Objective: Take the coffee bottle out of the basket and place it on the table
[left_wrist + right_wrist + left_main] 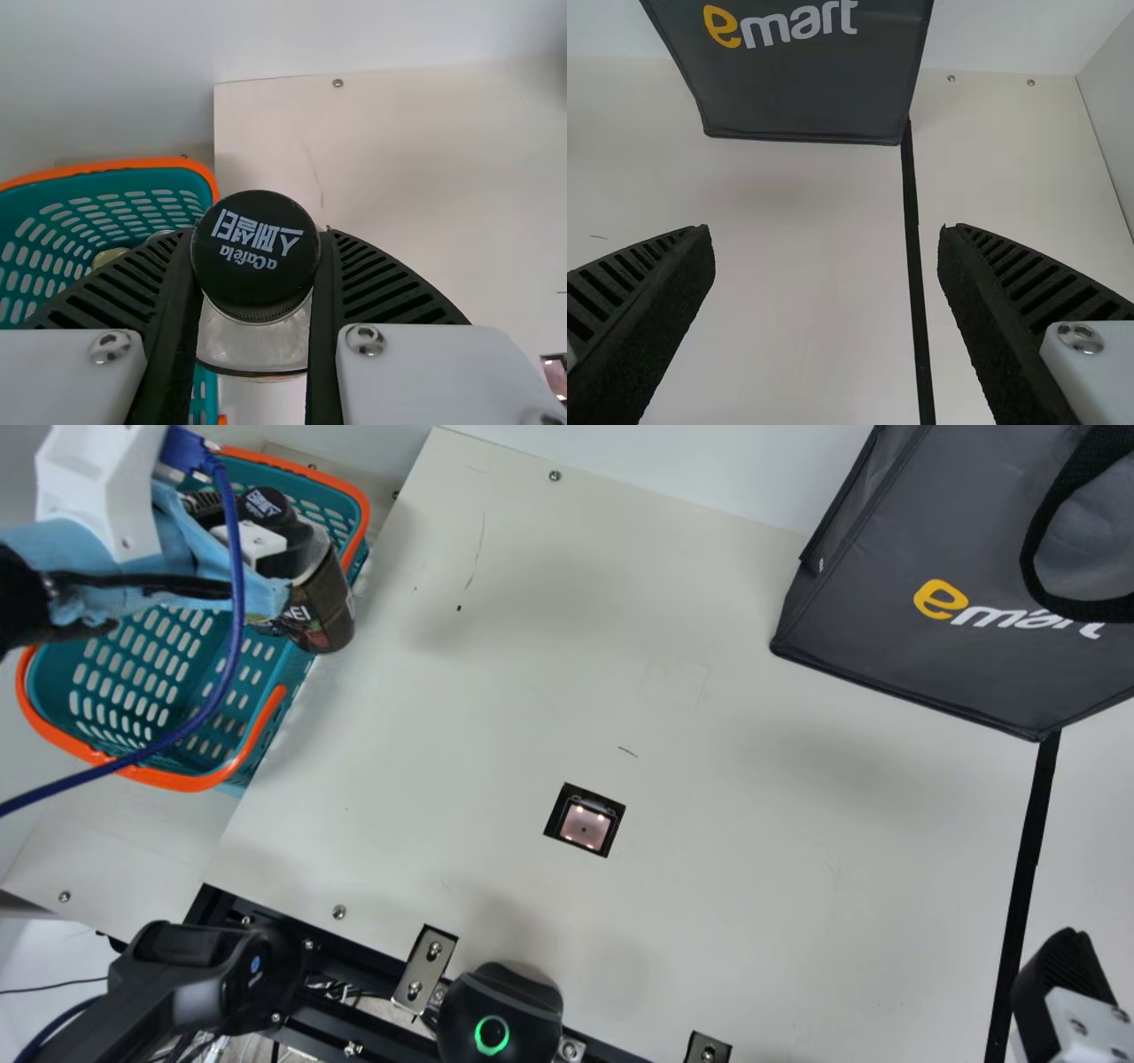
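There's blue cable hiding a strip of basket by the table's left edge, and the bag, cropped at main view's right!

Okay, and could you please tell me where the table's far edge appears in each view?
Main view: far edge, slanting down from top centre to the bag.
Left wrist view: far edge, near the top, beyond the coffee bottle.
Right wrist view: far edge, near the top.
Shared landmark: the white wall behind it.

Bright, soft shadows on tbl
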### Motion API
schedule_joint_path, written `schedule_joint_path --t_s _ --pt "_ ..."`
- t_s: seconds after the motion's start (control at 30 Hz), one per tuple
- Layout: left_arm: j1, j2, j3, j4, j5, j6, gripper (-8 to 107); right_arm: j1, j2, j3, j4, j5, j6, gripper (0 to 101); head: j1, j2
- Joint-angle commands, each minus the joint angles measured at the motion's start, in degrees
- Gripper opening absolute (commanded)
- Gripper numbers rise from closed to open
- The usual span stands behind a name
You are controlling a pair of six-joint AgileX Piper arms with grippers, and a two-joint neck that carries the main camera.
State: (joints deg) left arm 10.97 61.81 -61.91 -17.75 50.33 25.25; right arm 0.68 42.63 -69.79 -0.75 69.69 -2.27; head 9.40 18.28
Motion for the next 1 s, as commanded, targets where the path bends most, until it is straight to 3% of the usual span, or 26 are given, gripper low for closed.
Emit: schedule_joint_path --t_s 0.0,0.97 --pt "-1.48 -0.4 0.77 0.54 -0.81 -0.85 10 0.0 0.0 0.0 0.0 0.0 0.0 91 -1.48 0.14" --pt "-14.59 -5.74 15.85 9.66 -11.1 -17.06 10 0.0 0.0 0.0 0.0 0.0 0.0 91 -1.48 0.14"
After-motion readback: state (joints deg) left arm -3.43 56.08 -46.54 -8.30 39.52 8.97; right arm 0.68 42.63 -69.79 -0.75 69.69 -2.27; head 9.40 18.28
